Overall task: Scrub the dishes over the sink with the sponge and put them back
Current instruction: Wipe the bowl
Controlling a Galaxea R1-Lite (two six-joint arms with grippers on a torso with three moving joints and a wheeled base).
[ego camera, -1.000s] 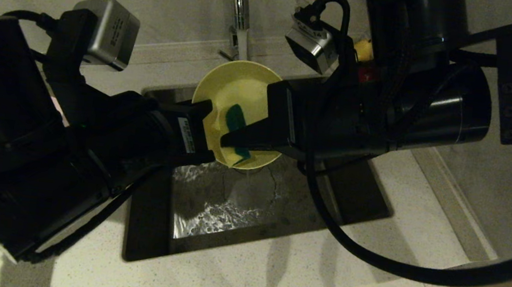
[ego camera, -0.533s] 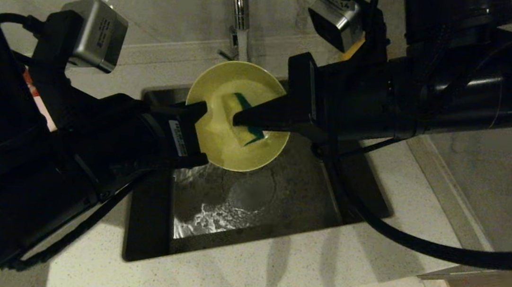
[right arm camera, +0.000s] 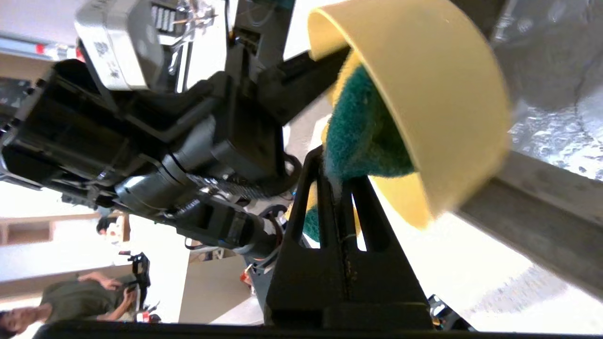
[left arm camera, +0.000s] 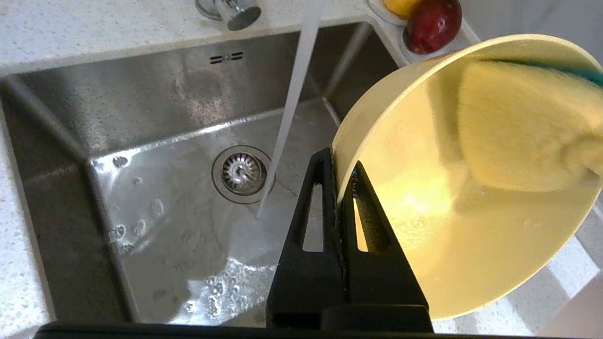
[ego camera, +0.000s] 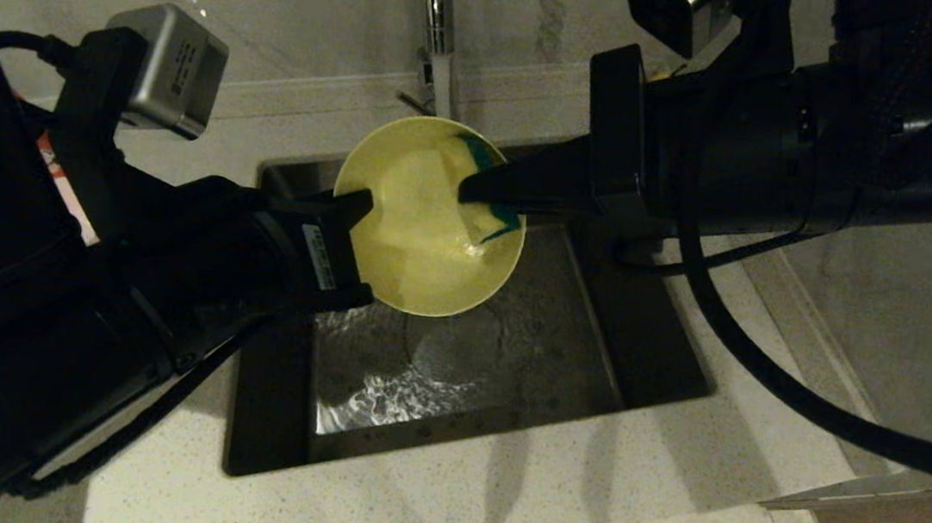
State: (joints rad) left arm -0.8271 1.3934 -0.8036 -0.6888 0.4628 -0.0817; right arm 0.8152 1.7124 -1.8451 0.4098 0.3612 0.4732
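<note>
Scrubbing yellow bowl (ego camera: 420,248) over sink (ego camera: 563,324).
Left gripper (left arm camera: 338,174) pinches rim, tilting it; right gripper (right arm camera: 337,181) clamps sponge (right arm camera: 365,136) against upper inside wall.

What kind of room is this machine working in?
Most likely a kitchen: a stainless-steel sink set into a pale stone counter, a tap running water into it, and a small dish of fruit at the sink's corner.

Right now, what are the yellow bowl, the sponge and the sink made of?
The yellow bowl looks like smooth plastic: thin rim, soft even shine. The sponge seems foam with a rough green scrubbing side that looks fuzzy. The sink appears to be brushed steel: grey, streaky reflections, wet and shiny at the bottom.
</note>
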